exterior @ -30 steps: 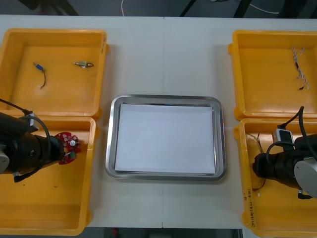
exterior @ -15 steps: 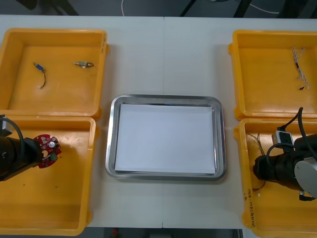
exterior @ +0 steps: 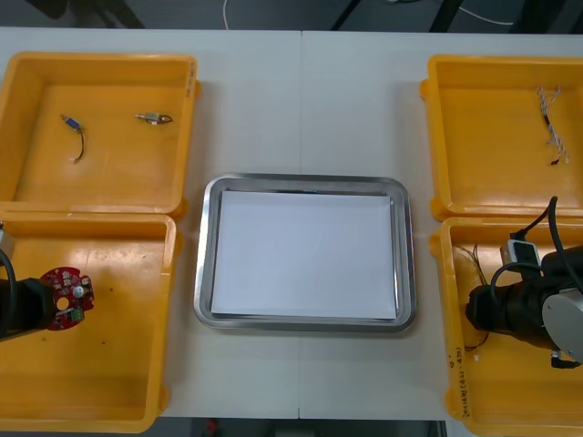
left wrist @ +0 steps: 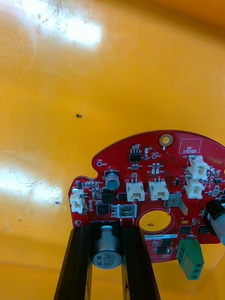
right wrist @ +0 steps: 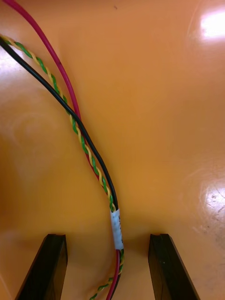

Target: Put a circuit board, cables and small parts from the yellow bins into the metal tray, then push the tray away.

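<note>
Front view: the light counter (exterior: 301,100) carries the metal tray (exterior: 202,264) at its centre, white inside and not yet loaded. In the near-left yellow bin (exterior: 109,382), the left pincer (left wrist: 108,234) is clamped on the edge of the red circuit board (exterior: 66,299). The sound course is probably to lift the board clear of the bin wall, keep it level, then lower it onto the tray. In the near-right yellow bin (exterior: 510,401), the right pincer (right wrist: 107,243) stands open astride the cables (right wrist: 89,150).

left arm (exterior: 14,309): seen low at the near-left edge, pointed right | left gripper (left wrist: 108,255): jaws clamped on the round red circuit board (left wrist: 150,197) | right arm (exterior: 547,319): bent at the near-right side, wrist turned left | right gripper (right wrist: 108,241): lowered, jaws held wide apart
</note>
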Robot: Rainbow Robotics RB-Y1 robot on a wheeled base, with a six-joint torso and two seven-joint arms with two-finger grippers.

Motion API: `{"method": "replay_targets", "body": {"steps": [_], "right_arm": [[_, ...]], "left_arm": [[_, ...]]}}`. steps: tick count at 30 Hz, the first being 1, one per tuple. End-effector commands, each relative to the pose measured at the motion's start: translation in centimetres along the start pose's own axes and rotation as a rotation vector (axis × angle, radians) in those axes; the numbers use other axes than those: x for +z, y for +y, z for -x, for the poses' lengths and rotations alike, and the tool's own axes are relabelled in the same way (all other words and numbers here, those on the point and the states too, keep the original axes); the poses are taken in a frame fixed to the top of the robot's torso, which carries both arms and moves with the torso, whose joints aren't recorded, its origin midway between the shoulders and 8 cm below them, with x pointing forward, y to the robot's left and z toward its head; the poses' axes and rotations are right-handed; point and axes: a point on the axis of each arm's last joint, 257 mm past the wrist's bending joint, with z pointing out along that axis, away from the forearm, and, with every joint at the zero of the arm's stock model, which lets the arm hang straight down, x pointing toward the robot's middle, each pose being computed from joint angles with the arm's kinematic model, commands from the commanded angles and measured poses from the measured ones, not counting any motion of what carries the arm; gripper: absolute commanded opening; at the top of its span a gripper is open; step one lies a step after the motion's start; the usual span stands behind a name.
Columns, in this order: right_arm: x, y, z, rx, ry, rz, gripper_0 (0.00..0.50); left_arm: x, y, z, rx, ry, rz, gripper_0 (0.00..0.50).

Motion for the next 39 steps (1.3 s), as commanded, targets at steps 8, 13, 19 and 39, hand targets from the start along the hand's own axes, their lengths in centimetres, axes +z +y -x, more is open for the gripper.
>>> {"method": "replay_targets", "body": {"steps": [8, 13, 19, 39], "right_arm": [[-0.7, -0.1, 1.6, 0.005, -0.041, -0.004, 0.500], [-0.7, -0.1, 1.9, 0.005, -0.054, -0.001, 0.500], [-0.7, -0.1, 1.9, 0.007, -0.054, 0.001, 0.500], [-0.5, -0.4, 1.3, 0.001, -0.044, -0.004, 0.000]], "left_arm": [[0.1, 2.4, 0.1, 0.070, -0.007, 0.033, 0.000], [1.2, 2.6, 0.3, 0.082, -0.011, 0.027, 0.000], [2.4, 2.7, 0.4, 0.092, -0.009, 0.032, 0.000], [4.2, 2.2, 0.6, 0.108, 0.004, 0.033, 0.007]]}}
